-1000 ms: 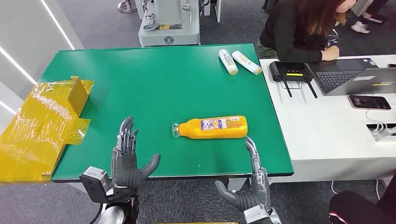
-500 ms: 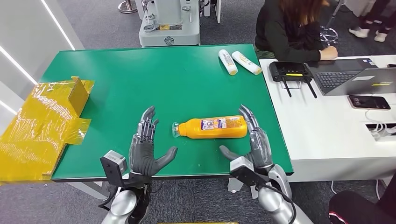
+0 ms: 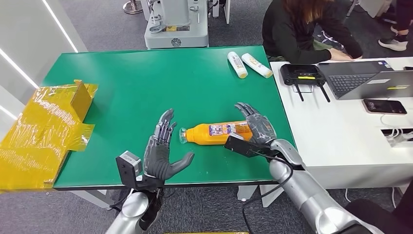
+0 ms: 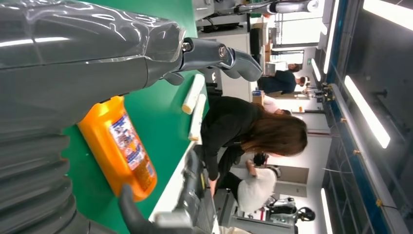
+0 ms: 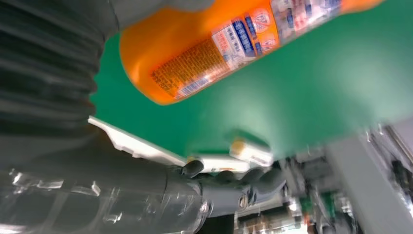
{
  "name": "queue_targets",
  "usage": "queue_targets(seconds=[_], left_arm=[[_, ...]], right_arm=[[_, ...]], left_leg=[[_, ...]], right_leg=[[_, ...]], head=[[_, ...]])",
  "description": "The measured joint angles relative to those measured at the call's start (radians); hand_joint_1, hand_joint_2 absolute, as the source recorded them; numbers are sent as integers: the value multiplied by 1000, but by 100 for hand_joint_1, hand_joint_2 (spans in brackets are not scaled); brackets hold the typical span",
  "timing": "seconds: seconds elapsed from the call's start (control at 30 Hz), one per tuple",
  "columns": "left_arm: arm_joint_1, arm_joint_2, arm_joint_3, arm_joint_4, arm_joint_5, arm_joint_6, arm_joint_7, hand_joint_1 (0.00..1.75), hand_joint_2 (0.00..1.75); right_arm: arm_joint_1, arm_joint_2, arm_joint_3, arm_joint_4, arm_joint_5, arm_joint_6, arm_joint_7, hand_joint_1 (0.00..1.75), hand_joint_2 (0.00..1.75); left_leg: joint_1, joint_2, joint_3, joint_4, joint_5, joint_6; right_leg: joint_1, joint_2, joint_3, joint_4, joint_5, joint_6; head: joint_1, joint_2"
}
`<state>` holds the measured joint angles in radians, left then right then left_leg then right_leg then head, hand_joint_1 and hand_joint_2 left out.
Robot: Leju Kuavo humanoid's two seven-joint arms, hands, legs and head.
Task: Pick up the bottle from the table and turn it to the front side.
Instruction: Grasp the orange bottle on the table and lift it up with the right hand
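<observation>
Green table [image 3: 122, 83] has much free surface in the middle and toward its far edge, and you see the orange bottle [image 3: 219, 132] lying on its side near the front edge, cap toward your left hand [image 3: 160, 153]. That hand is spread wide, holding nothing, just beside the cap and not touching. Your right hand [image 3: 255, 127] lies over the bottle's base end; it is not gripping. Two small white tubes [image 3: 248, 64] lie close together at the far edge, a yellow wrapped box [image 3: 41, 131] overhangs the left edge, and a white desk [image 3: 341, 141] adjoins the right side.
</observation>
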<state>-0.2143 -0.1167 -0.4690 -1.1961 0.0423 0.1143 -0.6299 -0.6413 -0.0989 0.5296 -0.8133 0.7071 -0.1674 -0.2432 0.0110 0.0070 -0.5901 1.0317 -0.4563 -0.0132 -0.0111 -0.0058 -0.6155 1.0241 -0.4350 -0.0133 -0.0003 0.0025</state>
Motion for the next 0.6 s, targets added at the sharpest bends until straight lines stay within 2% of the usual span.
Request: queue_targets(seconds=[0.27, 0.6], left_arm=[[-14, -9, -5, 10, -6, 1, 29, 0, 175], [-6, -9, -5, 9, -45, 22, 51, 0, 175]], right_arm=[[-159, 47, 72, 250, 62, 138, 35, 0, 175], [-196, 66, 141, 357, 105, 207, 26, 0, 175]], left_leg=[[0, -1, 0, 0, 1, -1], [0, -1, 0, 0, 1, -1]], right_leg=[[0, 0, 0, 0, 0, 0], [0, -1, 0, 0, 0, 0]], head=[[0, 0], [0, 0]])
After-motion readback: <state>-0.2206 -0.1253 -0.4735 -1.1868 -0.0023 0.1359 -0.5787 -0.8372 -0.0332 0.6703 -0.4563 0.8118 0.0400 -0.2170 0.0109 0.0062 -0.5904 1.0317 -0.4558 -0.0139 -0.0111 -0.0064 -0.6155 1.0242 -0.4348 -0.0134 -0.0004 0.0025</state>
